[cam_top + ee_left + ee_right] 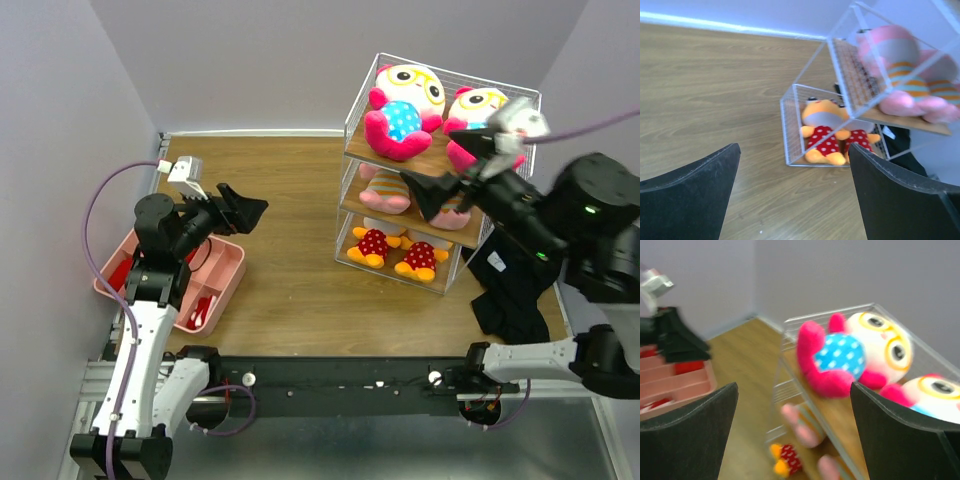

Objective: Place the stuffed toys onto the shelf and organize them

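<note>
The shelf [350,100] stands at the far right of the table with all the toys on it. Two white-faced toys [402,108] sit on the top board, also in the right wrist view [855,355]. Two pink striped pigs [385,190] lie on the middle board, also in the left wrist view [895,75]. Two yellow toys in red dotted outfits [372,244] lie on the bottom board, also in the left wrist view [825,132]. My left gripper [243,212] is open and empty over the table's left side. My right gripper [447,168] is open and empty, raised in front of the shelf.
A pink divided plastic tray [228,272] with small red and white items sits at the left edge, under the left arm. A black cloth [510,290] lies on the table right of the shelf. Grey walls close in on the table on three sides.
</note>
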Controlling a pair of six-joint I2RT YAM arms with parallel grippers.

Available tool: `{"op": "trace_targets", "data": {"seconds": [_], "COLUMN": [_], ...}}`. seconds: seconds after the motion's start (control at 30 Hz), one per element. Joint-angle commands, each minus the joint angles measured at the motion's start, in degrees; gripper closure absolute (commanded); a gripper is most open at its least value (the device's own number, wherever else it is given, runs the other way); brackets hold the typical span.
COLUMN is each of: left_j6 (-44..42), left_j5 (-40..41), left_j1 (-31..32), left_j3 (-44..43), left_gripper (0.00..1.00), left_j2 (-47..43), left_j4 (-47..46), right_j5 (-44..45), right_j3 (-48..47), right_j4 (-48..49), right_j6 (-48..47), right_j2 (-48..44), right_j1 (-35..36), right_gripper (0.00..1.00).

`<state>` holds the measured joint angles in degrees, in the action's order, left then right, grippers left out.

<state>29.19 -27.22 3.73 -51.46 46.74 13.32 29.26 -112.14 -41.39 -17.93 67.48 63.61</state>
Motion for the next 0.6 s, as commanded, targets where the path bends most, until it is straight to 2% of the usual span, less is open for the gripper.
{"op": "trace_targets", "data": {"seconds": [0.0,0.03,0.3,0.43,0.57], "left_j6": [0.69,1.39,6.76,6.93,9.74], "left_j5": [-6.08,-7.04,-15.93,-17.15,-19.09], "left_j1": [2.42,2.43,2.6,2.6,2.6], "left_j3": [0.57,0.66,1.54,-0.56,-0.13], "left_gripper": [0.01,0.01,0.01,0.01,0.01], "left_j2": [-4.63,-5.25,-14.21,-16.59,-18.26], "left_j4": [-4.53,-4.53,-6.56,-2.52,-3.39], "right_j5": [-19.13,-19.84,-26.0,-22.5,-17.39], "right_j3": [9.89,15.49,29.84,37.24,40.94], "right_j4": [-0.13,0.77,-0.36,1.13,0.78], "right_j6": [19.49,22.82,36.82,40.16,41.66], "right_j2": [-10.42,-14.36,-26.25,-32.93,-37.68], "right_j1": [-0.16,-0.16,-0.16,-0.16,-0.16], "right_gripper": [0.0,0.0,0.0,0.0,0.0]}}
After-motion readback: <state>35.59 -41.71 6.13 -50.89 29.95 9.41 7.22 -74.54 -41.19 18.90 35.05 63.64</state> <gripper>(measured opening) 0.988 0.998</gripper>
